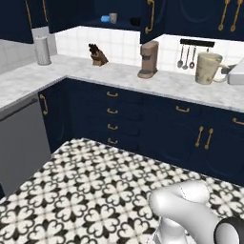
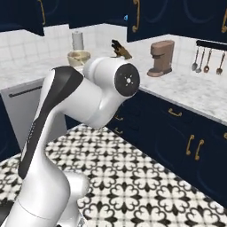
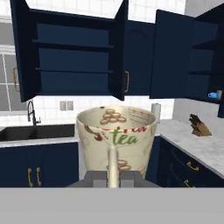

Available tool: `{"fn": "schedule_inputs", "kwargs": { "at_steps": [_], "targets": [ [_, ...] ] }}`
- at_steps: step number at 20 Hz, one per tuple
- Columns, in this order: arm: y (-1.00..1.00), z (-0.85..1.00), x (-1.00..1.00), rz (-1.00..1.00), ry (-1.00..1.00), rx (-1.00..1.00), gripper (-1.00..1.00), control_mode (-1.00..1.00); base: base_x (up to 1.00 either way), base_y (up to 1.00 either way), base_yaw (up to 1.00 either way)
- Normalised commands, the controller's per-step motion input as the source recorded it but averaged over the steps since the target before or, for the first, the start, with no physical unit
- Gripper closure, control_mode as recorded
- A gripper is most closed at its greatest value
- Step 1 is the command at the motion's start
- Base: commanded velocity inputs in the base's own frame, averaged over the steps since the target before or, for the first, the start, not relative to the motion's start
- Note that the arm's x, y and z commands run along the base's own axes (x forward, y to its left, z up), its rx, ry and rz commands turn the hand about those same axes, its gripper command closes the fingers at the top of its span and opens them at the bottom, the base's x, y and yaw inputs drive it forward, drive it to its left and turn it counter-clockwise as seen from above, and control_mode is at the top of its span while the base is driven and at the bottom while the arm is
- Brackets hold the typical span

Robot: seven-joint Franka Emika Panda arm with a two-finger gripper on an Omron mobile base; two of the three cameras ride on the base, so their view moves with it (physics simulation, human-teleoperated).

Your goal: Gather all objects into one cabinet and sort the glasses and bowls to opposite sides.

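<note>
Between the pincer's (image 3: 113, 178) fingertips, clenched on its loop handle, the cream mug (image 3: 116, 138) stands upright, facing an open wall cabinet (image 3: 72, 54) above and ahead.

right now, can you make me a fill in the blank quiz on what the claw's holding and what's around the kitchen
1. The claw is shut on the mug, gripping its loop ____.
2. The green word printed on the mug reads ____.
3. The doors of the wall cabinet beyond the mug stand ____.
4. In the left base view, the knife block stands to the ____ of the coffee machine.
Missing words: handle; tea; open; left
</note>
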Motion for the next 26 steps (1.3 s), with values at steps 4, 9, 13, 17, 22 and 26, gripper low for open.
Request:
{"fn": "schedule_inputs", "kwargs": {
  "at_steps": [4, 9, 13, 17, 22, 26],
  "targets": [
    [0.00, 0.00, 0.00, 0.00, 0.00, 0.00, 1.00, 1.00, -0.16, 1.00, -0.30],
    [0.00, 0.00, 0.00, 0.00, 0.00, 0.00, 1.00, 1.00, 0.82, 0.84, -0.48],
    [0.00, 0.00, 0.00, 0.00, 0.00, 0.00, 1.00, 1.00, 0.54, 0.46, -0.23],
    [0.00, 0.00, 0.00, 0.00, 0.00, 0.00, 1.00, 1.00, 0.15, 1.00, -0.03],
    [0.00, 0.00, 0.00, 0.00, 0.00, 0.00, 1.00, 1.00, 0.97, 0.93, -0.22],
    [0.00, 0.00, 0.00, 0.00, 0.00, 0.00, 1.00, 1.00, 1.00, 0.44, -0.25]
  ]
}}
